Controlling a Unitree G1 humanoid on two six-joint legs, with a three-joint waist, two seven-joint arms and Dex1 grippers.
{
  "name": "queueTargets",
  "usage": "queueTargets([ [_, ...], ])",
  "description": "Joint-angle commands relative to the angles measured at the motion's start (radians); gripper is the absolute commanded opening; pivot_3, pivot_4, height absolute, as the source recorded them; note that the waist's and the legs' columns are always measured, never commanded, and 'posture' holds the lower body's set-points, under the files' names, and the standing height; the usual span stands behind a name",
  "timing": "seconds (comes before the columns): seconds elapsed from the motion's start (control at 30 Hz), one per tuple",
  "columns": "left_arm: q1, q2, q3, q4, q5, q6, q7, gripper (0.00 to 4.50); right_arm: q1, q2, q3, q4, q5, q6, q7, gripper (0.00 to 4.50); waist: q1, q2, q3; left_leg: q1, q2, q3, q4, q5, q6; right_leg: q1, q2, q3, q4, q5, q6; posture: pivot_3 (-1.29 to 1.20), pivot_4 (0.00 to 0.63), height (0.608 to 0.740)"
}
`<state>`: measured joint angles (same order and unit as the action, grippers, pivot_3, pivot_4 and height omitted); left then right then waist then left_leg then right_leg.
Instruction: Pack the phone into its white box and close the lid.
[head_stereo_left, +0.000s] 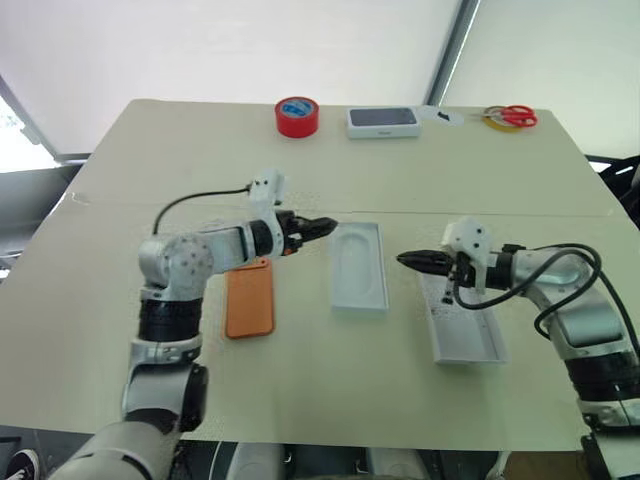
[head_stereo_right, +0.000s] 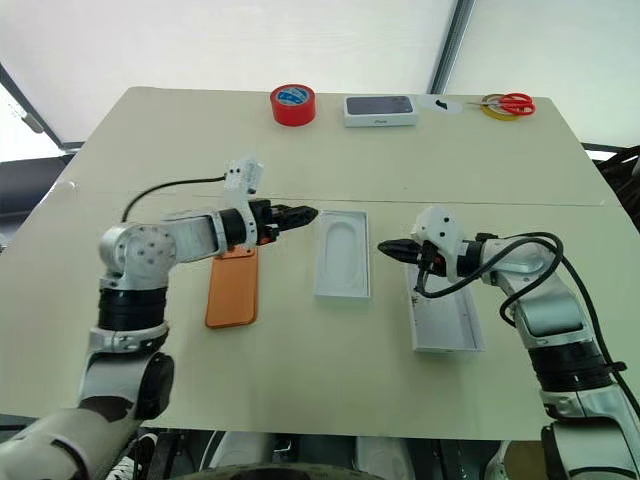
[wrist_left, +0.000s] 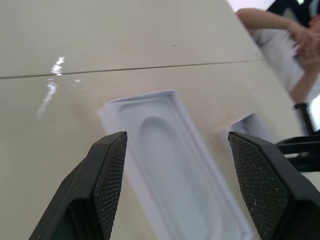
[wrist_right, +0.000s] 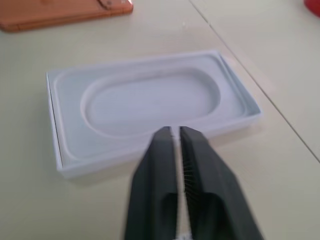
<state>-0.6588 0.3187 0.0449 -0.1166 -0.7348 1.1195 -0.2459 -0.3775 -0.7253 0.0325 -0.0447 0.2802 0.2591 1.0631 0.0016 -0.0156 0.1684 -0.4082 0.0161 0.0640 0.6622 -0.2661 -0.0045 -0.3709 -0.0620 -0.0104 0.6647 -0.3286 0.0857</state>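
The left gripper (head_stereo_left: 325, 226) hangs above the table (head_stereo_left: 400, 180) with its two black fingers (wrist_left: 107, 185) spread wide apart and nothing between them. Just ahead of its tips lies a white tray with a rounded oval recess (head_stereo_left: 359, 266), flat on the table; it is part of the phone's white box. Below and behind this gripper, under its wrist, the orange phone (head_stereo_left: 249, 299) lies flat on the table, apart from the fingers.

The right gripper (head_stereo_left: 408, 260) has its fingers pressed together, empty, pointing toward the recessed tray from the opposite side, its tips overlapping the tray's near edge in the right wrist view. Directly beneath and behind this gripper lies a second shallow white tray, the lid (head_stereo_left: 466, 337), pale inside, lying open side up, partly hidden by the wrist.

Both grippers face each other across the recessed tray, well apart from one another.

Farther out, at the table's far edge, sit a roll of red tape (head_stereo_left: 297, 116), a closed white box with a dark top (head_stereo_left: 382, 121), and red-handled scissors (head_stereo_left: 512, 117). A person's arms (wrist_left: 280, 35) show past the table in the left wrist view.
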Motion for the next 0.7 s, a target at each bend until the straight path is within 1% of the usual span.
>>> queueTargets([
  [0.03,0.112,0.085,-0.064,-0.128,0.155,-0.304,-0.143,3.4,-0.047,0.038,0.055,-0.01,-0.045,-0.046,-0.02,0.05,-0.007,0.0,0.0,0.0,0.0,0.0,0.0,0.0,0.0,-0.001,0.0,0.0,0.0,0.0,0.0,0.0,0.15,0.74],
  [0.1,0.189,0.122,-0.027,-0.147,0.162,-0.355,-0.182,3.4,-0.078,0.067,0.089,0.038,-0.087,-0.076,-0.033,0.05,-0.012,0.0,0.0,0.0,0.0,0.001,0.0,0.0,0.0,-0.001,0.0,0.0,0.0,0.0,0.0,0.0,0.15,0.74],
  [0.2,0.321,0.193,0.015,-0.173,0.218,-0.515,-0.264,3.4,-0.135,0.092,0.146,0.115,-0.178,-0.157,-0.059,0.05,-0.014,0.0,0.0,0.0,0.0,0.0,0.0,0.0,0.0,0.0,-0.001,0.0,0.0,0.0,0.0,0.0,0.15,0.74],
  [0.23,0.367,0.195,0.056,-0.187,0.239,-0.632,-0.294,3.4,-0.157,0.104,0.167,0.143,-0.213,-0.181,-0.078,0.05,-0.015,0.0,0.0,0.0,0.0,0.001,0.0,0.0,0.0,-0.001,-0.001,0.0,0.0,0.0,0.0,0.0,0.15,0.74],
  [0.27,0.386,0.174,0.122,-0.192,0.189,-0.661,-0.301,3.4,-0.176,0.113,0.182,0.165,-0.232,-0.188,-0.085,0.05,-0.015,0.0,0.0,0.0,0.0,0.001,0.0,0.0,0.0,-0.001,-0.001,0.0,0.0,0.0,0.0,0.0,0.15,0.74],
  [0.3,0.382,0.146,0.209,-0.177,0.101,-0.634,-0.264,3.4,-0.19,0.124,0.191,0.181,-0.235,-0.197,-0.077,0.05,-0.011,0.0,0.001,-0.001,0.0,0.001,-0.001,0.0,0.0,-0.002,-0.002,0.0,0.0,0.0,0.0,0.0,0.15,0.74],
  [0.33,0.391,0.139,0.271,-0.172,0.064,-0.649,-0.264,3.4,-0.203,0.138,0.199,0.194,-0.236,-0.2,-0.076,0.05,-0.01,0.0,0.001,-0.001,0.0,0.0,0.0,0.0,0.0,-0.002,-0.002,0.0,0.0,0.0,-0.001,0.0,0.15,0.74],
  [0.37,0.412,0.153,0.297,-0.179,0.063,-0.662,-0.285,3.4,-0.213,0.15,0.204,0.204,-0.24,-0.204,-0.076,0.05,-0.012,-0.001,0.001,-0.001,0.0,-0.001,0.0,0.0,0.0,-0.002,-0.002,-0.001,0.0,0.0,-0.001,0.0,0.15,0.74],
  [0.43,0.48,0.201,0.291,-0.213,0.095,-0.674,-0.346,3.4,-0.229,0.163,0.215,0.228,-0.257,-0.225,-0.074,0.05,-0.015,0.0,0.001,-0.001,0.0,-0.001,0.0,-0.001,0.001,-0.001,-0.002,-0.001,0.0,0.0,-0.001,0.0,0.15,0.74],
  [0.5,0.546,0.229,0.276,-0.235,0.133,-0.702,-0.374,3.4,-0.24,0.175,0.228,0.25,-0.268,-0.246,-0.073,0.05,-0.016,0.0,0.001,-0.001,0.0,-0.001,0.0,-0.001,0.002,-0.001,-0.003,-0.001,-0.001,0.0,-0.001,0.0,0.15,0.74],
  [0.57,0.593,0.238,0.273,-0.248,0.149,-0.723,-0.383,3.4,-0.248,0.181,0.251,0.269,-0.296,-0.257,-0.073,0.05,-0.016,0.0,0.001,-0.001,-0.001,0.0,-0.001,-0.002,0.003,-0.001,-0.004,-0.001,-0.002,0.0,-0.001,0.0,0.15,0.74],
  [0.7,0.659,0.244,0.258,-0.28,0.183,-0.752,-0.394,3.4,-0.259,0.131,0.311,0.344,-0.409,-0.344,-0.06,0.05,-0.013,0.0,0.001,-0.001,-0.001,-0.001,-0.001,-0.002,0.004,-0.001,-0.004,-0.001,-0.001,0.0,-0.001,0.0,0.15,0.74],
])
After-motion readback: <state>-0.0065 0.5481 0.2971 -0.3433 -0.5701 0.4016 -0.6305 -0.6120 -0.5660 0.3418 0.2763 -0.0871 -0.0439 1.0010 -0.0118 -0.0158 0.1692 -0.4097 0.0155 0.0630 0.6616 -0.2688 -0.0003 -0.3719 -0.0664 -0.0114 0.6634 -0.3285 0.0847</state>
